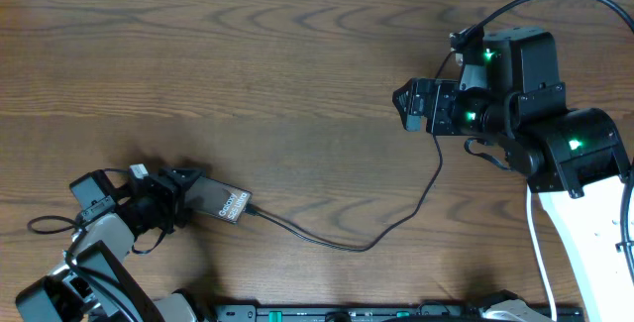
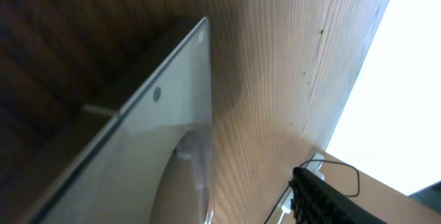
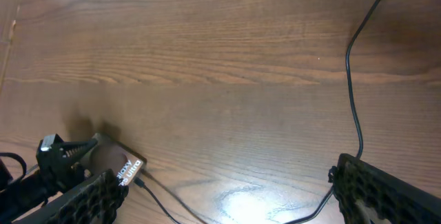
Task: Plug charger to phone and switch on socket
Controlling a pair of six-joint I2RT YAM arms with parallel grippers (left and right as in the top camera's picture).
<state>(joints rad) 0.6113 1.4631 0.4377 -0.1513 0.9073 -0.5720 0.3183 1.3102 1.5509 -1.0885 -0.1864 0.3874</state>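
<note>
Socket (image 1: pixel 591 231), the white strip, lies at the right edge of the table (image 1: pixel 297 64), partly under the right arm; right gripper (image 1: pixel 404 107) hangs released, 2 fingers wide apart, nothing between them; left gripper (image 1: pixel 181 200) sits at the left end of the phone (image 1: pixel 223 201), grip I cannot tell; charger (image 1: pixel 332 244) curves between, tip touching the phone.

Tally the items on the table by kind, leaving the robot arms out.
Phone: 1
Charger cable: 1
Power strip: 1
Total: 3
</note>
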